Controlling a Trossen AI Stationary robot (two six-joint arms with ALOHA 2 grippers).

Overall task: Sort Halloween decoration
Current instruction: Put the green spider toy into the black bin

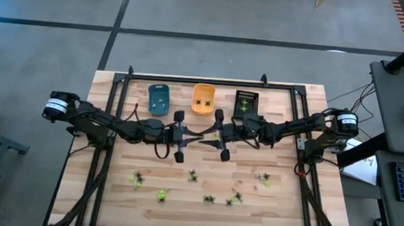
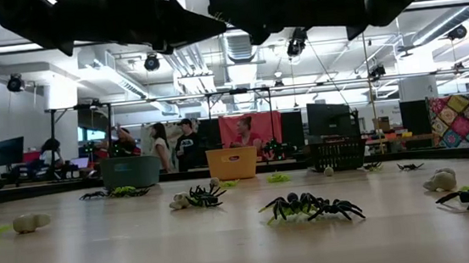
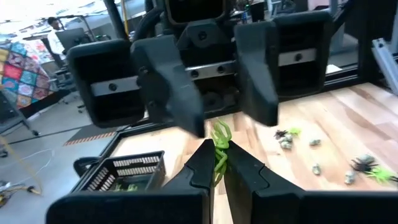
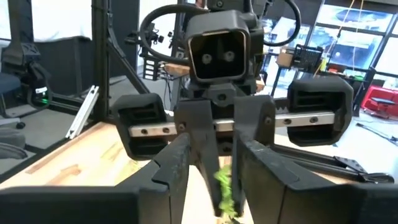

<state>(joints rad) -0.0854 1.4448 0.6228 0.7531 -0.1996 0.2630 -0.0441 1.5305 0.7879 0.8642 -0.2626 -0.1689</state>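
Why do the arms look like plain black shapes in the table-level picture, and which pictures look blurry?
Low view: bright ceiling lights behind leave the arms as dark silhouettes; the black spiders stay sharp. Left wrist view: the near right hand is soft, as if moving. Right wrist view: the green decoration between fingers is blurred.

1. We find no word, number or brand that we can read in any of the four views.
2. The orange tray (image 2: 232, 162) in the low view carries a small dark mark on its front — too small for us to make out.
3. The screens and hangings in the room behind the bench (image 2: 227, 243) show nothing we can read.
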